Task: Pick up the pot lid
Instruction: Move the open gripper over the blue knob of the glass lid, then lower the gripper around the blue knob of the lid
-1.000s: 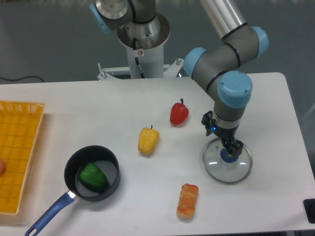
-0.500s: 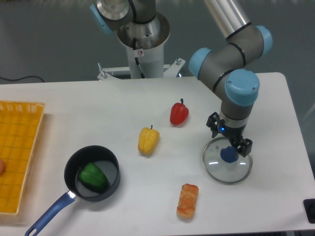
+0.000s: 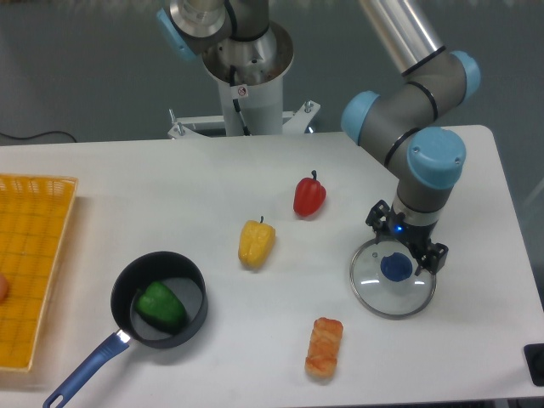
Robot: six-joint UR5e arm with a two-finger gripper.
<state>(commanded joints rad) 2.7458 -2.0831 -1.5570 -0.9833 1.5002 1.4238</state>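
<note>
While the round clear-glass pot lid (image 3: 372, 287) is lying at four o'clock, the grey two-finger gripper (image 3: 406, 236) is hanging spread, at one o'clock from the round blue knob (image 3: 396, 268), misalignment risking a missed pinch.

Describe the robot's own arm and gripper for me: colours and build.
The arm is mostly grey, with thick, rounded joints. The gripper has a bulky body and two slim, jointed fingers. I can't read any markings on either from this view.
</note>
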